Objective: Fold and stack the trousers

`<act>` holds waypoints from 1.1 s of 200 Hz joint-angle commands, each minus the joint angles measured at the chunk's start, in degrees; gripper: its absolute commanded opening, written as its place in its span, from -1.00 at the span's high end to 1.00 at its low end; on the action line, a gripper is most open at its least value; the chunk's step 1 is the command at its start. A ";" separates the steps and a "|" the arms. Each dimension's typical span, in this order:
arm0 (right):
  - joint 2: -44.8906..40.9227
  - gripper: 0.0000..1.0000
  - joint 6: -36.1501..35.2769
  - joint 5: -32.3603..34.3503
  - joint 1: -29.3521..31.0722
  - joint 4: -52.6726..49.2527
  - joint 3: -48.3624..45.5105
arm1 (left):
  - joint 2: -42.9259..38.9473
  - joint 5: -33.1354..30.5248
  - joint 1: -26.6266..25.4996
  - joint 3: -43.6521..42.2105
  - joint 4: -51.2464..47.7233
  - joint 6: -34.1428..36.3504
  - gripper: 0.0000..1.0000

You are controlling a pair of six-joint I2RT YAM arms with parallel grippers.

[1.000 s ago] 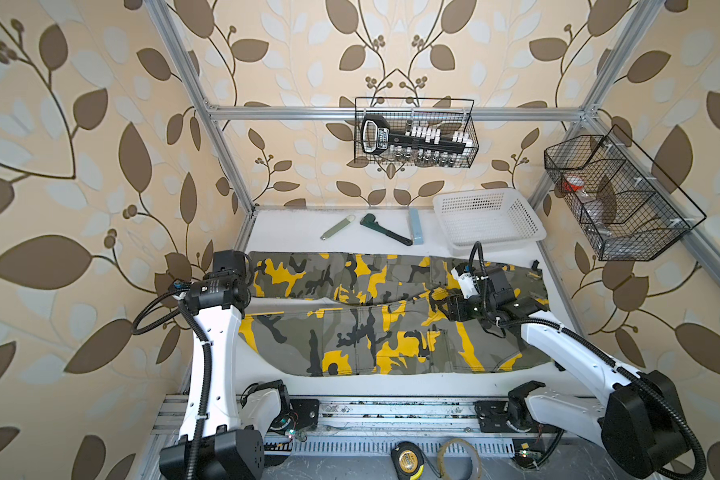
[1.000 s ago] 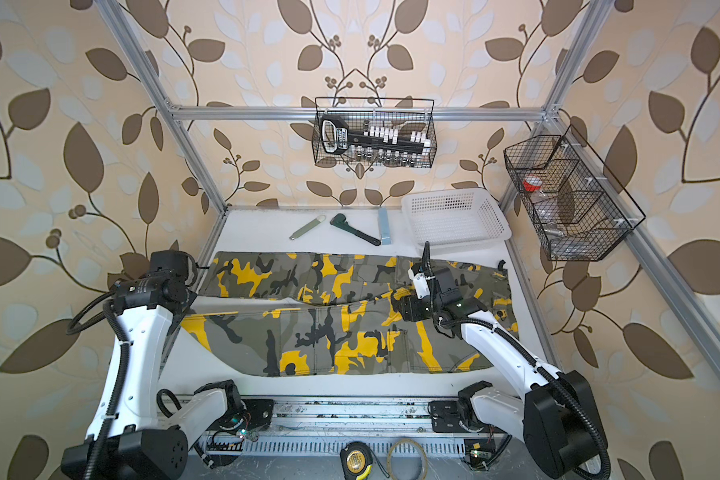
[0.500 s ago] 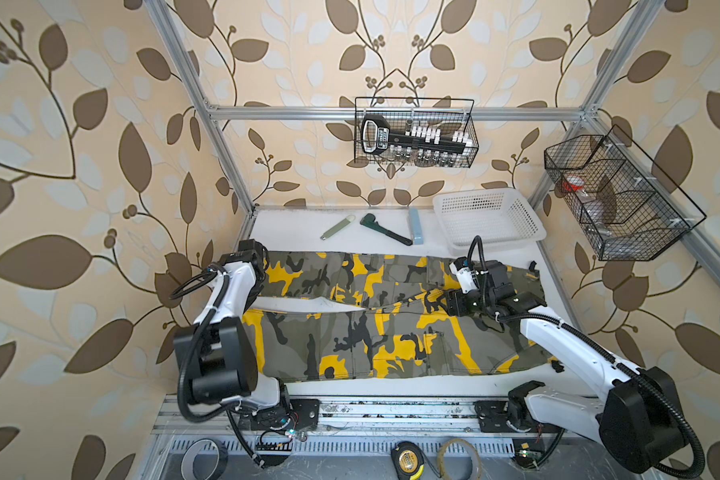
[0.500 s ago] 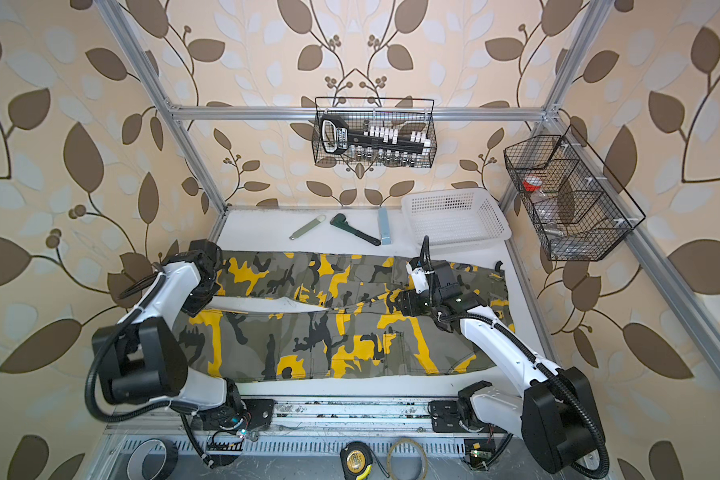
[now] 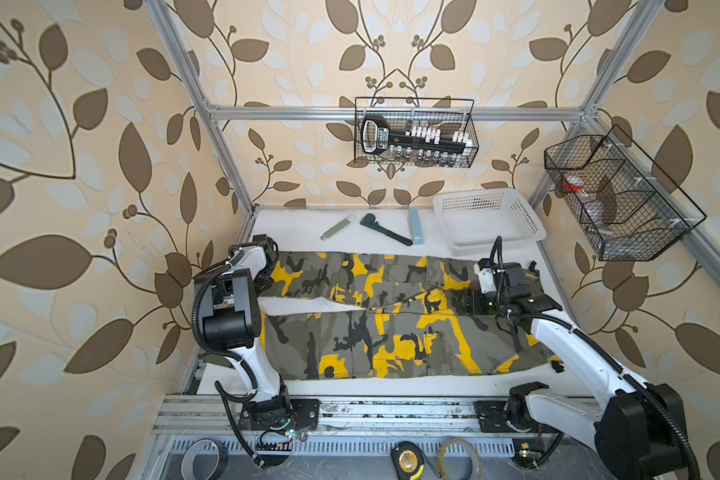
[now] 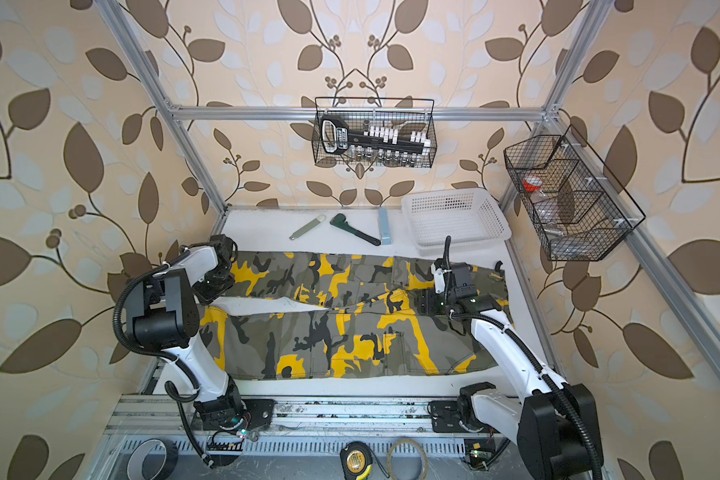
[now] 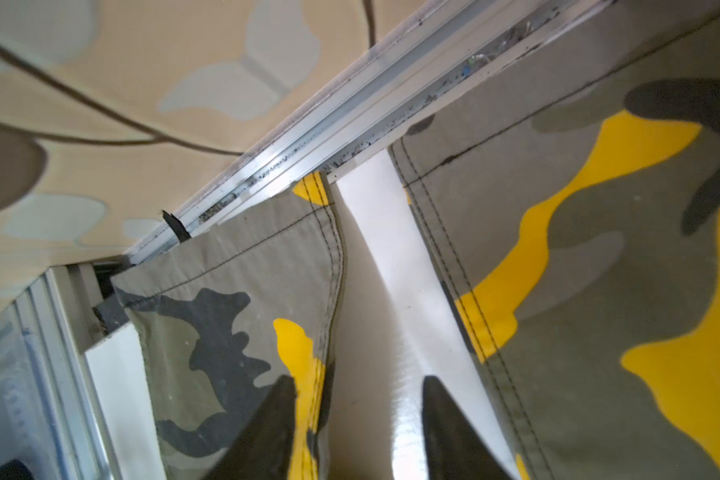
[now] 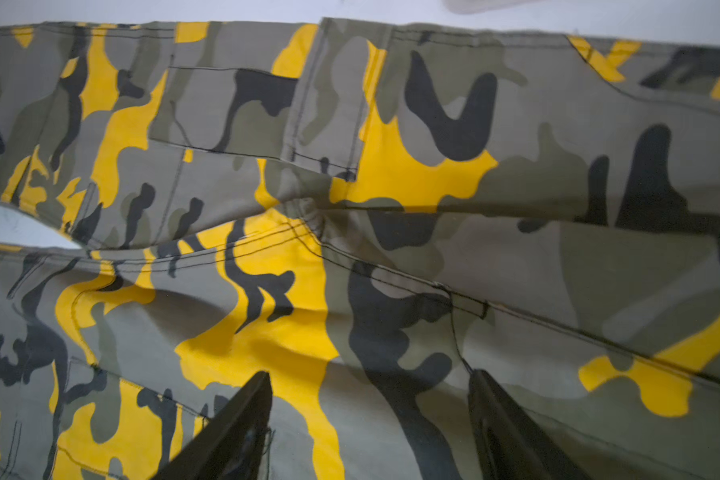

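Leafy-walled white table (image 5: pixel 391 384) holds trousers (image 5: pixel 371 340); left claw (image 7: pixel 358 380), right claw (image 8: pixel 371 374) both released

camouflage trousers (image 5: pixel 371 332) spread flat, legs parted

they lie unfolded lengthwise across the white table (image 5: pixel 391 384), olive-grey with black and bright yellow patches. waist at the right, cuffs at the left edge. the two legs lie side by side, with a narrow wedge of table showing between them towards the cuffs.
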 commanded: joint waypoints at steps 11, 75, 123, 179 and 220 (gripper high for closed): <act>2.93 -0.48 9.00 3.92 -0.15 -2.99 -2.21 | -8.70 4.48 -0.30 -0.31 -6.49 4.39 -0.32; 9.24 -0.46 23.89 10.20 -8.92 0.49 -8.50 | -17.49 17.83 -0.29 -15.35 -6.06 3.61 -0.41; 12.98 -0.43 21.93 11.70 -21.41 1.23 -8.02 | -13.78 19.76 0.32 -16.30 -2.95 5.73 -0.41; 15.81 -0.50 18.68 11.67 -19.20 0.69 1.25 | -6.07 21.88 1.27 -14.34 1.06 7.97 -0.42; 8.10 -0.53 19.77 14.02 -21.11 -9.15 5.88 | -8.92 18.38 1.29 -11.60 -4.48 7.77 -0.43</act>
